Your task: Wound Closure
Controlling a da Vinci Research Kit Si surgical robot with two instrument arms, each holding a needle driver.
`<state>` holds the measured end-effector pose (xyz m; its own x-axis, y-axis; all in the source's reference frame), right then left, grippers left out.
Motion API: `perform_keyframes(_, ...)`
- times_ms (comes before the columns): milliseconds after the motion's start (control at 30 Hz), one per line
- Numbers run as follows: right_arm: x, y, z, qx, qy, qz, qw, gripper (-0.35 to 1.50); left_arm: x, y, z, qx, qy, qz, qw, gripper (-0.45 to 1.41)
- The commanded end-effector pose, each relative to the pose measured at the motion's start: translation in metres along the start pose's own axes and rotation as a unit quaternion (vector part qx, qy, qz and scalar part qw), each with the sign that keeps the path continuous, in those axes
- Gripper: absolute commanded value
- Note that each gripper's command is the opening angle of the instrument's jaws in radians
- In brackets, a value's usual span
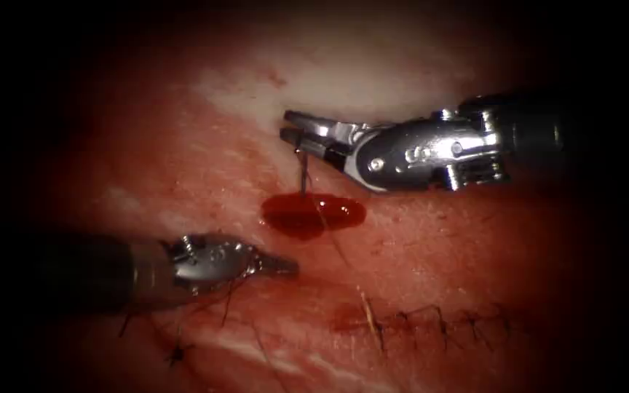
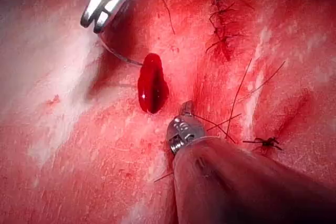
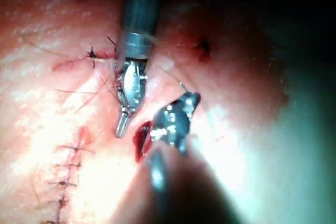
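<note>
My right tool (image 1: 285,125) reaches in from the right over the pale tissue, jaws slightly parted, with the upper end of the curved needle (image 1: 302,171) at the lower jaw. The needle hangs down, and its lower end dips into a pool of red fluid (image 1: 311,212); whether it enters the tissue I cannot tell. A thin thread (image 1: 333,236) trails down from the pool. The left tool (image 1: 293,267) lies low, left of the pool, with its jaws shut; I see nothing held in them. The left wrist view shows the right tool (image 2: 92,19), needle (image 2: 118,55) and pool (image 2: 152,85).
A stitched stretch of the cut (image 1: 431,320) with several dark stitches runs along the lower right. A dark knot with cut thread ends (image 1: 177,354) sits below the left tool's shaft. Loose threads (image 1: 227,302) cross beneath its wrist.
</note>
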<state>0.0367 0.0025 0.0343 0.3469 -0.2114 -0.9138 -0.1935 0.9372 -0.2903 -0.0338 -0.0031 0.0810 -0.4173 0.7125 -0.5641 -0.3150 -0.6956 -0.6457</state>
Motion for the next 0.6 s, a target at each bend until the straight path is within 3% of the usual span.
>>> perform_keyframes(33,-0.0001,-0.0007,0.0008,0.003,0.002,0.000,1.000,-0.35,-0.0005,0.0005,0.0007,-0.002,0.000,-0.001,1.000,-0.30)
perform_keyframes(600,-0.0004,-0.0009,0.0011,0.000,0.020,-0.004,1.000,-0.35,-0.0003,0.0017,0.0004,-0.003,0.000,0.004,1.000,-0.30)
